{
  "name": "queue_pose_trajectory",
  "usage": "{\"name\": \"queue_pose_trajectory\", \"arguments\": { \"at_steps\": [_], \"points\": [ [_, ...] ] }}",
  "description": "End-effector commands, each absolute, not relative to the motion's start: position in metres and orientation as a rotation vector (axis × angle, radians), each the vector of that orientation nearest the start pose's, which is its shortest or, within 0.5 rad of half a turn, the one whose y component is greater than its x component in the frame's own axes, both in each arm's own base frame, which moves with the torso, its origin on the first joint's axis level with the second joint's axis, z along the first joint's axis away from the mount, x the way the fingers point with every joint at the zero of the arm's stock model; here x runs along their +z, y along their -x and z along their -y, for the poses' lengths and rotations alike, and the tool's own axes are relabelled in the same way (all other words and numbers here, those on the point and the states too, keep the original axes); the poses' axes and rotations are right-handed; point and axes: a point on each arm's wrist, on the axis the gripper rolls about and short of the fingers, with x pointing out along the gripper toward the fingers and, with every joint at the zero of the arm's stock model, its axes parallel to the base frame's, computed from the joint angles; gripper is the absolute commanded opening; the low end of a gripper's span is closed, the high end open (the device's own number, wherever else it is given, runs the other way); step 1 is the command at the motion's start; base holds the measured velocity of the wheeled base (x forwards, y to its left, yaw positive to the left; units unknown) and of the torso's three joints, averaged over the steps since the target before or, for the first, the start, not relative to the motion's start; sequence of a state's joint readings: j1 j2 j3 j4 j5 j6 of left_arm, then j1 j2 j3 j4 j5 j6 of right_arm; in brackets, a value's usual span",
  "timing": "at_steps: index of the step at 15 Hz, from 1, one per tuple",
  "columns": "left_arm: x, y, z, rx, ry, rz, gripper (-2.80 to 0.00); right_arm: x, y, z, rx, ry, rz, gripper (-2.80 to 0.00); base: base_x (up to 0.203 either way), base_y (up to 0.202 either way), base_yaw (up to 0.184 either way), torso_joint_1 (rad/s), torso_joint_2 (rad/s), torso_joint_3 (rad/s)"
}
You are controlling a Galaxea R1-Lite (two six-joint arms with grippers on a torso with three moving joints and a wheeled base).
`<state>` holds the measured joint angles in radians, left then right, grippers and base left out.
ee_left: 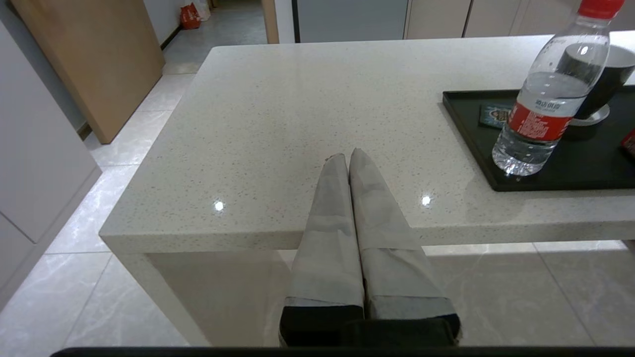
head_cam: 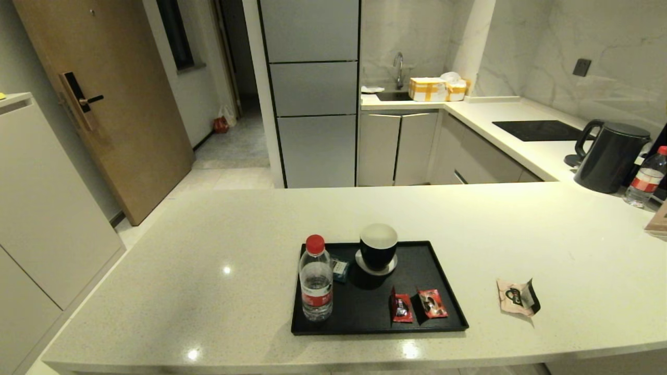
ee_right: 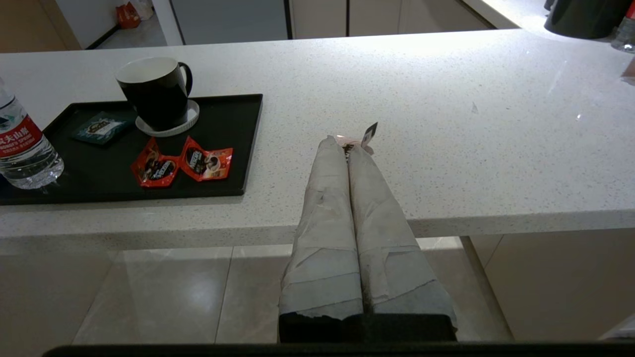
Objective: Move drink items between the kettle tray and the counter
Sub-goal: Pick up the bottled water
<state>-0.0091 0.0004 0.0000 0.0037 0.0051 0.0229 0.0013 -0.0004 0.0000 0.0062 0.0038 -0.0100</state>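
The water bottle (head_cam: 316, 281) (ee_left: 550, 94) (ee_right: 22, 148), with red cap and red label, stands upright at the left end of the black kettle tray (head_cam: 365, 315) (ee_left: 469, 129) (ee_right: 238, 148). The beige sachet (head_cam: 517, 297) (ee_right: 368, 135) lies on the speckled counter (head_cam: 208, 260) to the right of the tray. My left gripper (ee_left: 349, 156) is shut and empty, held off the counter's front edge, left of the tray. My right gripper (ee_right: 347, 144) is shut and empty in front of the counter edge, and its tips hide most of the sachet beyond them. Neither arm shows in the head view.
On the tray stand a black cup (head_cam: 378, 247) on a coaster, two red sachets (head_cam: 401, 306) (head_cam: 432, 303) and a small teal sachet (head_cam: 340, 269). At the far right are a black kettle (head_cam: 609, 156), a second bottle (head_cam: 645, 179) and a hob (head_cam: 536, 130).
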Motion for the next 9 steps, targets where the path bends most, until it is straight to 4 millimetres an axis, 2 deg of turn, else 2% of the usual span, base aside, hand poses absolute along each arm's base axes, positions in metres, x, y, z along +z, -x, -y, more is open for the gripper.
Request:
{"name": "queue_pose_trajectory", "arguments": {
  "at_steps": [1,3,4,5,7,8,9],
  "points": [
    [0.078,0.024,0.000,-0.005,-0.036,0.002,-2.80,0.074,0.023,0.000,0.006,0.009,-0.009,-2.80,0.000,0.000,0.000,0.000,0.00,0.000],
    [0.087,0.024,0.000,-0.014,-0.039,-0.011,-2.80,0.074,0.023,0.000,0.006,0.011,-0.009,-2.80,0.000,0.000,0.000,0.000,0.00,0.000],
    [0.106,0.026,0.000,-0.021,-0.037,-0.014,-2.80,0.074,0.023,0.000,0.006,0.010,-0.009,-2.80,0.000,0.000,0.000,0.000,0.00,0.000],
    [0.131,0.030,0.000,-0.027,-0.034,-0.008,-2.80,0.074,0.023,0.000,0.006,0.009,-0.009,-2.80,0.000,0.000,0.000,0.000,0.00,0.000],
    [0.198,0.040,0.001,-0.074,-0.030,-0.035,-2.80,0.074,0.023,0.000,0.006,0.009,-0.009,-2.80,0.000,0.000,0.000,0.000,0.00,0.000],
    [0.222,0.032,0.002,-0.134,-0.022,-0.131,-2.80,0.074,0.023,0.000,0.006,0.010,-0.009,-2.80,0.000,0.000,0.000,0.000,0.00,0.000],
    [0.236,0.013,0.004,-0.213,-0.005,-0.249,-2.80,0.074,0.023,0.000,0.006,0.009,-0.009,-2.80,0.000,0.000,0.000,0.000,0.00,0.000]
  ]
}}
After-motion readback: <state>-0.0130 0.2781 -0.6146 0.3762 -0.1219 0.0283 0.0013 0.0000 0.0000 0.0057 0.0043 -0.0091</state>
